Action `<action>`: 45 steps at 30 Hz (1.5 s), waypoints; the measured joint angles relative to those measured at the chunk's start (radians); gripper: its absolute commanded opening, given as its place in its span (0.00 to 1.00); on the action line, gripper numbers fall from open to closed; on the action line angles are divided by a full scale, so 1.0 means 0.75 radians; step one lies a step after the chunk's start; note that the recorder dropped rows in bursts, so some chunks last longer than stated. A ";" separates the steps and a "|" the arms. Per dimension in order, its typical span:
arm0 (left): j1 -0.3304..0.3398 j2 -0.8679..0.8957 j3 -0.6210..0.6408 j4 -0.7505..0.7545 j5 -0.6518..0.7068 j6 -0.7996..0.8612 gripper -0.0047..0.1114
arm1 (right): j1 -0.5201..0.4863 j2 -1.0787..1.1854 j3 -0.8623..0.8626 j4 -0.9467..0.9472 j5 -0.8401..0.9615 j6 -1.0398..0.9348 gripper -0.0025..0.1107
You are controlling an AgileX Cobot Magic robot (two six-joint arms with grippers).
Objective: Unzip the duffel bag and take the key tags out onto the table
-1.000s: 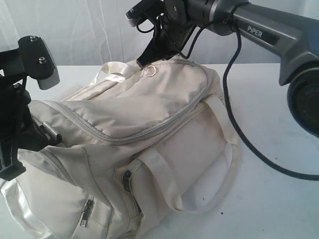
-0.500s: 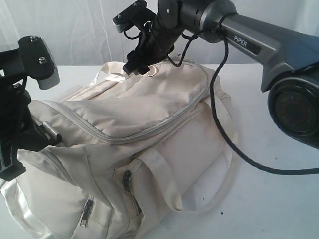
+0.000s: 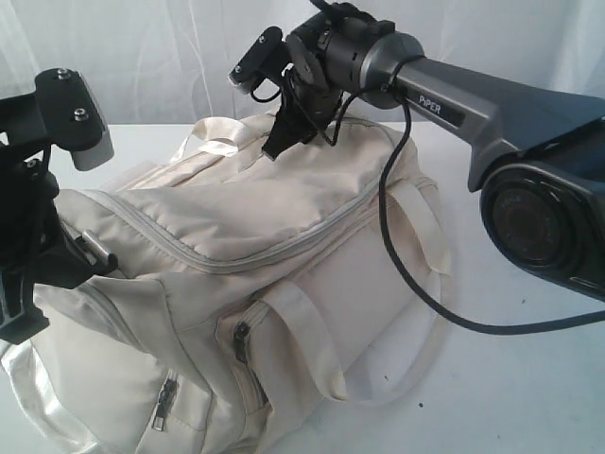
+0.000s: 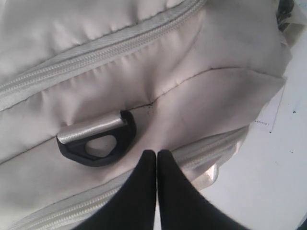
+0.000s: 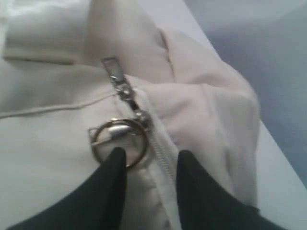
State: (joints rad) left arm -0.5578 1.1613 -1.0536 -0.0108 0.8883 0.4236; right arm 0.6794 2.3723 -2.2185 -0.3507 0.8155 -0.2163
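The cream-white duffel bag lies on the white table with its main grey zipper shut. My right gripper is open at the bag's far top end. Its fingers straddle the zipper line, and one fingertip touches the metal ring pull. In the exterior view this gripper points down onto the bag. My left gripper is shut with nothing in it, pressed against the bag's near-left end beside a black D-ring. The key tags are hidden.
A pale webbing handle loops over the bag's right side onto the table. The right arm's black cable hangs across the bag and the table. Zipped side pockets face the front. The left arm stands at the bag's left end.
The right arm has swung left and rotated, bringing its open gripper down over the ring pull, which the gripper now hides in the exterior view. The left arm and the bag have not moved.
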 measured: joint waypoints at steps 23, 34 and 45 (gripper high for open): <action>0.000 0.000 0.000 0.000 0.000 0.000 0.11 | 0.000 -0.098 -0.001 0.307 0.017 -0.135 0.48; 0.000 0.000 0.003 -0.008 0.000 0.000 0.11 | 0.000 -0.018 -0.001 0.312 -0.012 -0.305 0.25; 0.000 0.015 0.116 0.269 -0.063 -0.134 0.04 | -0.031 -0.087 -0.001 -0.110 0.249 0.044 0.02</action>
State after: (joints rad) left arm -0.5578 1.1725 -0.9666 0.1910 0.8407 0.3235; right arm 0.6561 2.3072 -2.2193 -0.4335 1.0021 -0.1830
